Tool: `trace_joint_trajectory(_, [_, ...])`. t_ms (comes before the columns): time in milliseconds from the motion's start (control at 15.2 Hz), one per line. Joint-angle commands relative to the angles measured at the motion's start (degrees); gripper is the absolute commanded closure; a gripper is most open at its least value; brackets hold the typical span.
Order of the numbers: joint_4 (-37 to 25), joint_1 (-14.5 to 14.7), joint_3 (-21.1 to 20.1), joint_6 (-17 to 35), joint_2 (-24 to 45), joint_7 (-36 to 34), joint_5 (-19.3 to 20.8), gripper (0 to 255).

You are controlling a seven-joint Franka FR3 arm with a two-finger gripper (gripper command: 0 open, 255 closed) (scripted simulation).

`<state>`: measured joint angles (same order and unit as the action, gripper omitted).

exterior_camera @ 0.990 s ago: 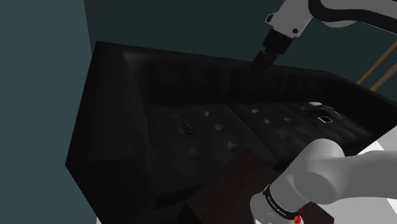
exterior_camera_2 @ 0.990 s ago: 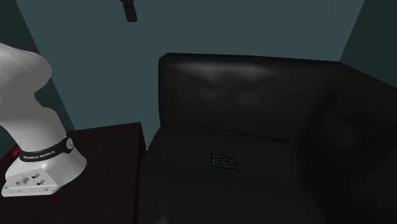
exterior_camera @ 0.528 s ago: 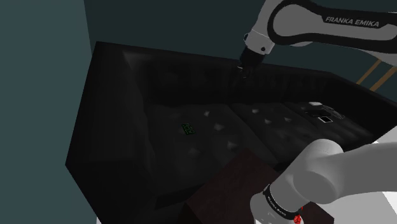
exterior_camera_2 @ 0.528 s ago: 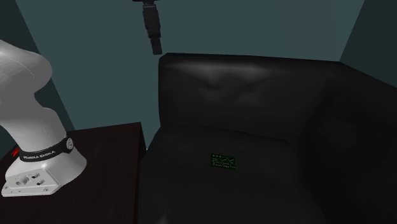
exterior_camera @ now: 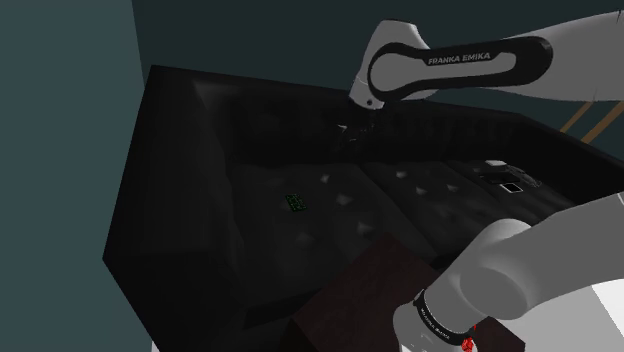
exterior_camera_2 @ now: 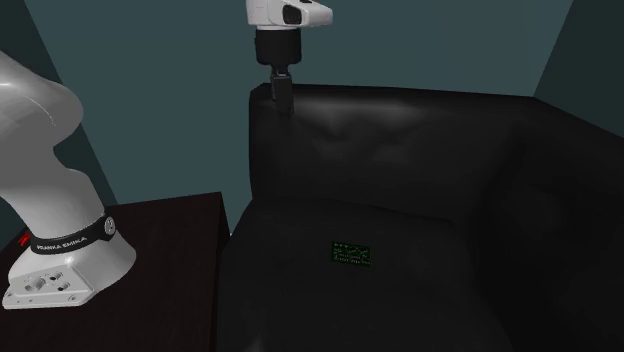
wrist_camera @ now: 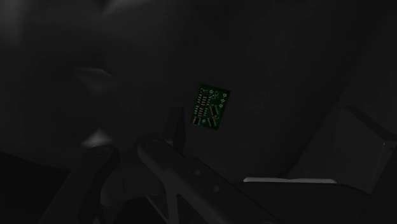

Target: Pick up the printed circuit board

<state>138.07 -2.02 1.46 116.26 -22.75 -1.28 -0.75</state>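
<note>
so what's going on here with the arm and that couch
A white Franka arm is meant to pick up a small green printed circuit board that lies flat on the seat of a black tufted sofa. Its all-black gripper hangs high by the sofa's backrest, well apart from the board, which lies untouched.

Black tufted sofa (exterior_camera_2: 420, 130) against dull teal wall (exterior_camera_2: 150, 110); dim light throughout.

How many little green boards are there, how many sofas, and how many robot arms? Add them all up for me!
Green circuit board: 1
Black sofa: 1
White robot arm: 1
Total: 3
</note>
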Motion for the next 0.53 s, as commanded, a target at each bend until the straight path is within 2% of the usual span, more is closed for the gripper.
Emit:
trace_joint_trajectory(0, [-0.8, -0.3, 0.0, 2.9, 4.3, -1.0, -0.1, 0])
trace_joint_trajectory(462, [-4.8, -0.9, 0.2, 11.9, 19.4, -4.1, -0.4, 0])
